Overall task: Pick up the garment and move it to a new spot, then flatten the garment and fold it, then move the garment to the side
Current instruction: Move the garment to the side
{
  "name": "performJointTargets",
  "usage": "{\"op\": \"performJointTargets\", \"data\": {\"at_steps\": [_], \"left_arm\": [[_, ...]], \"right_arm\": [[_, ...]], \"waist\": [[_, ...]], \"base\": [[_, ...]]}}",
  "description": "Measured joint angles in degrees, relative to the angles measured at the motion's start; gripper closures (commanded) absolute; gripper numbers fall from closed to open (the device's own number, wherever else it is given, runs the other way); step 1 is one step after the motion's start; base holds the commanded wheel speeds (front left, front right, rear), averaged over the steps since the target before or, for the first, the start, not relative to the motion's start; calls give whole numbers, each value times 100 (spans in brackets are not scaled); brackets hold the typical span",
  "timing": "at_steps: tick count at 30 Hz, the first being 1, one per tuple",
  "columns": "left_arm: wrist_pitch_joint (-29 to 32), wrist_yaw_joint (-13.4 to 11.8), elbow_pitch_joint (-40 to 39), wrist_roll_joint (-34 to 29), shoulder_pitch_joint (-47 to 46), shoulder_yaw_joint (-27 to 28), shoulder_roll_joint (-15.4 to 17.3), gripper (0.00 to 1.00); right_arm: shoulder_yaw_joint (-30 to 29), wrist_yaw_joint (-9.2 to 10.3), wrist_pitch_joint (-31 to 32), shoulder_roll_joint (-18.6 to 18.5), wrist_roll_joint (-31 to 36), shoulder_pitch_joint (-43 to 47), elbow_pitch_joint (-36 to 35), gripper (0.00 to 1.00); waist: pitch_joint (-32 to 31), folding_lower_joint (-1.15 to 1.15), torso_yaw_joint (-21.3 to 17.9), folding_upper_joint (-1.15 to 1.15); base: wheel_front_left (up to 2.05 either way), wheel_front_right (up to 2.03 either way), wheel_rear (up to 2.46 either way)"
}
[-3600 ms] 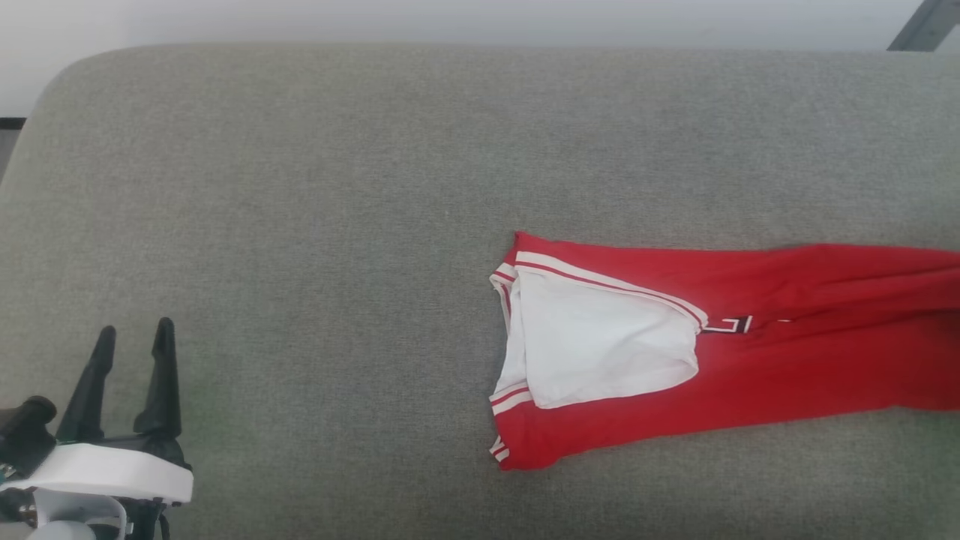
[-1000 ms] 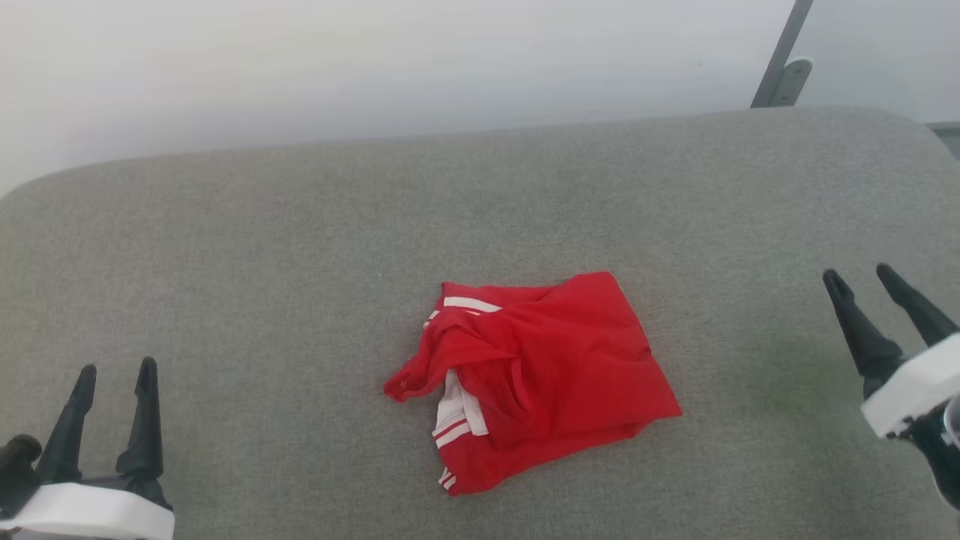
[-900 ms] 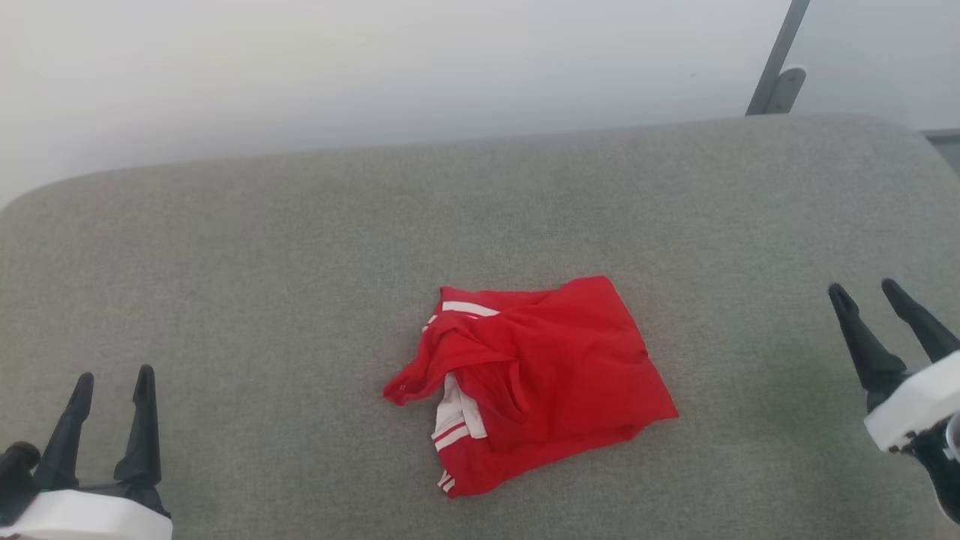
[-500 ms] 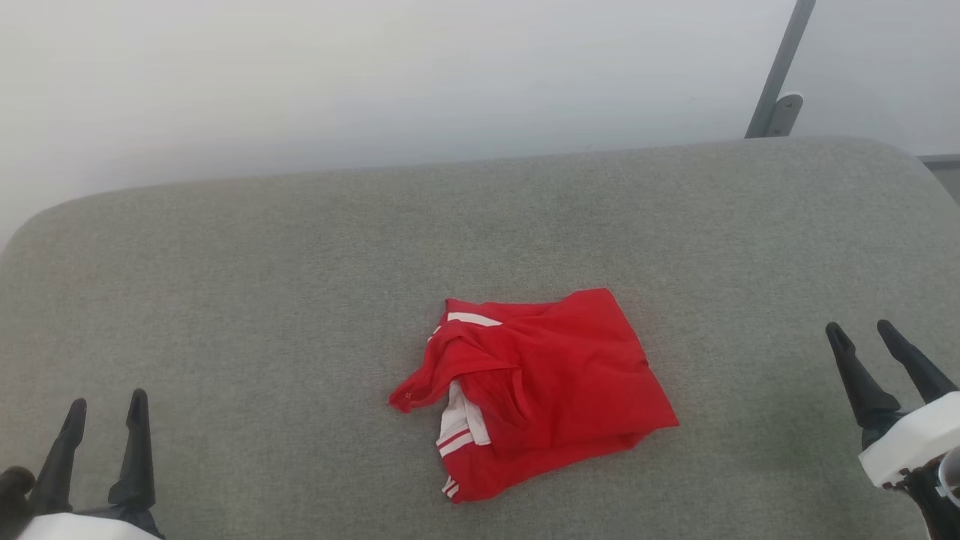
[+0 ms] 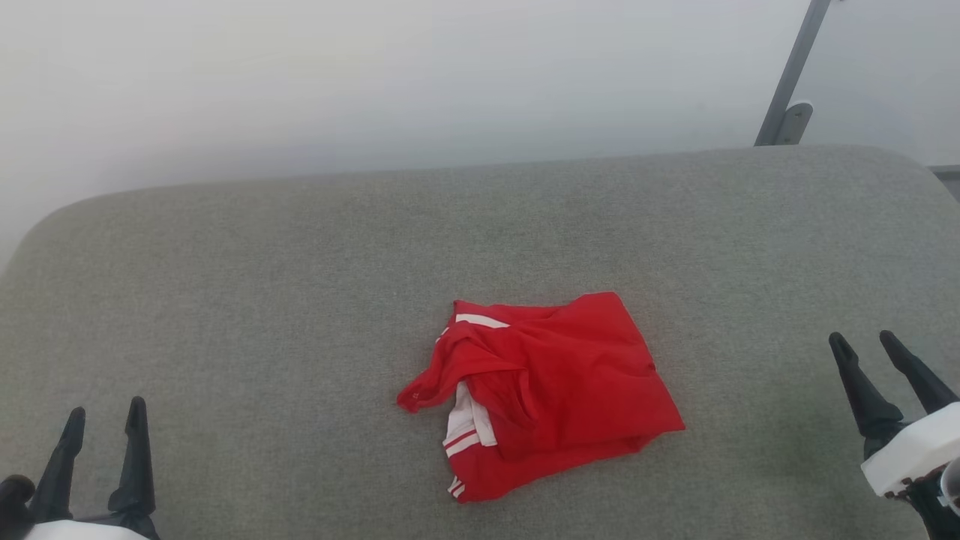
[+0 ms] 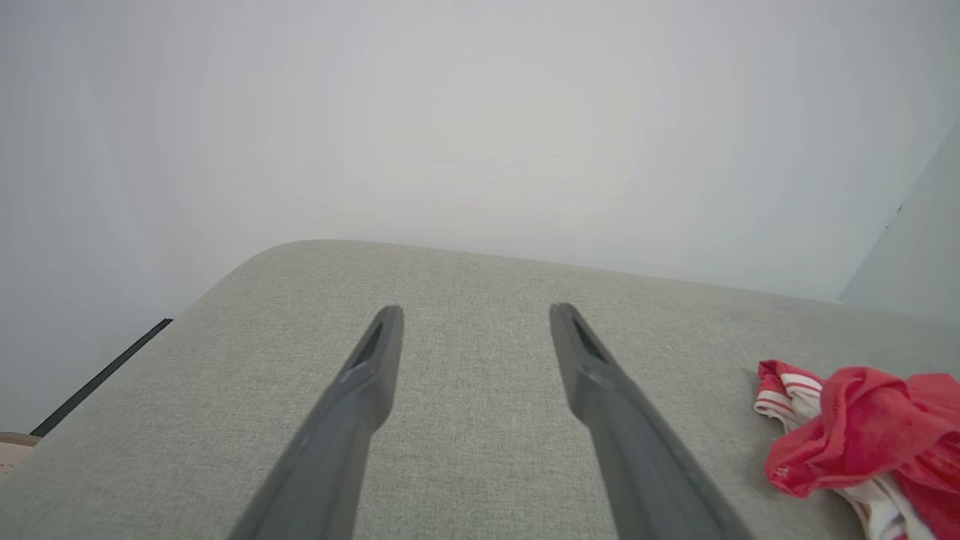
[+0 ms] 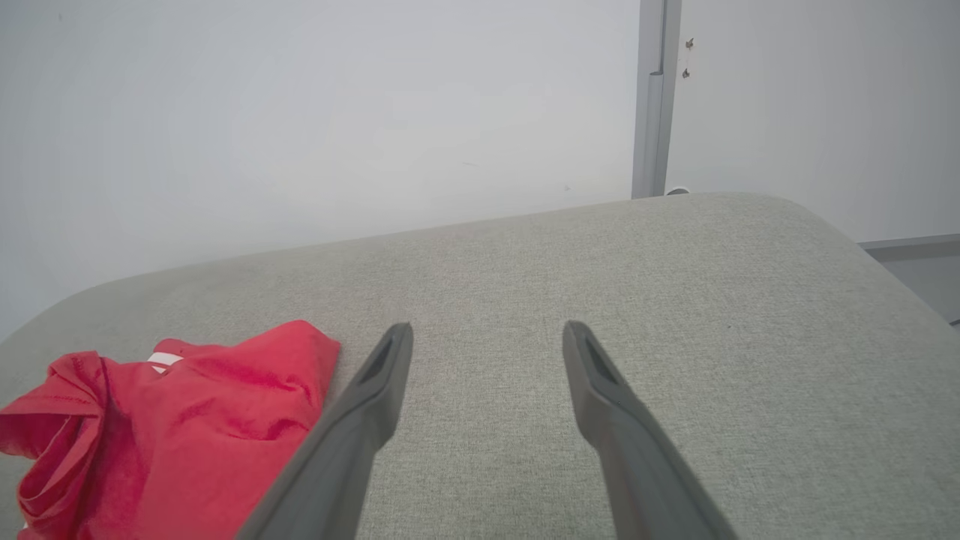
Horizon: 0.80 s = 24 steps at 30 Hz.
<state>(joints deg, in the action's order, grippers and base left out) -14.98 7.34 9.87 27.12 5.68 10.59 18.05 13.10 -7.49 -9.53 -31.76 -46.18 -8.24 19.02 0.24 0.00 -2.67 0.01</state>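
The head camera looked down on the rounded grey fabric-covered counter (image 5: 225,300); both wrist cameras skimmed low toward the pale wall (image 6: 480,112) (all three shared the crumpled red-and-white garment (image 5: 547,390)).

My left gripper (image 5: 106,406) is cut at the head view's bottom edge, my right gripper (image 5: 862,336) at its lower right corner. The red jersey (image 5: 570,382) lies folded over itself, its lower layers hidden; both wrist views crop it
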Motion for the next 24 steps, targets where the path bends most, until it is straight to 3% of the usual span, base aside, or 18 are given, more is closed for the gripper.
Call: {"op": "performJointTargets", "data": {"at_steps": [11,24], "left_arm": [[0,0,-5,-31,0,-41,-48,0],[-1,0,57,1,-220,-455,-156,0]], "right_arm": [[316,1,154,-51,-175,-40,25,0],[1222,1,1785,-47,-520,-858,-149,0]], "waist": [[37,0,132,0],[379,0,675,0]], "base": [[0,0,0],[0,0,0]]}}
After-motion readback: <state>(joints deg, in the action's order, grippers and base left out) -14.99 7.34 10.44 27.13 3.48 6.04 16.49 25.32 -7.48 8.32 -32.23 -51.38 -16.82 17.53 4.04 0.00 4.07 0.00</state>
